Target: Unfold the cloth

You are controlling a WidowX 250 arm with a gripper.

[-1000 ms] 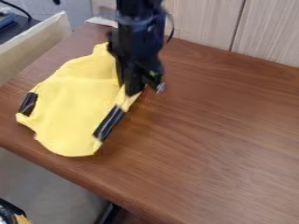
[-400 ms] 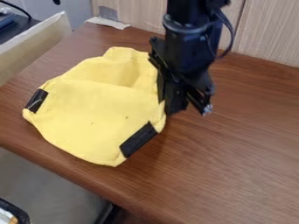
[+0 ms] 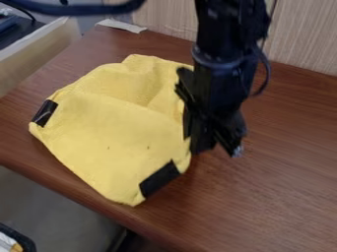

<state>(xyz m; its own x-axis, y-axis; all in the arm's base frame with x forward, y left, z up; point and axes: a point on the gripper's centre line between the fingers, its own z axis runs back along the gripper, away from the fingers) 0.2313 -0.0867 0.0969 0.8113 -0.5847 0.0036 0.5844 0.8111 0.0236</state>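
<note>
The black gripper (image 3: 201, 146) hangs down over the right edge of the yellow cloth (image 3: 112, 133), shut on that edge, with part of the grip hidden behind the gripper itself. Spread over the left half of the table, the cloth has a raised fold running across its upper part and a loose, uneven back edge. One black patch (image 3: 45, 112) marks its left corner. A second black patch (image 3: 159, 178) lies at its lower right, just below the gripper. The cloth's front corner is close to the table's front edge.
The brown table (image 3: 283, 197) extends to the right of the arm. A pale wood panel (image 3: 303, 44) stands along the back. At the upper left are a light-coloured box side (image 3: 39, 51) and a white scrap (image 3: 122, 25). A dark cable (image 3: 79, 9) crosses the top left.
The gripper has moved right and toward the table's front, drawing the cloth's right side along. The cloth now lies wider, and its front corner has shifted toward the front edge.
</note>
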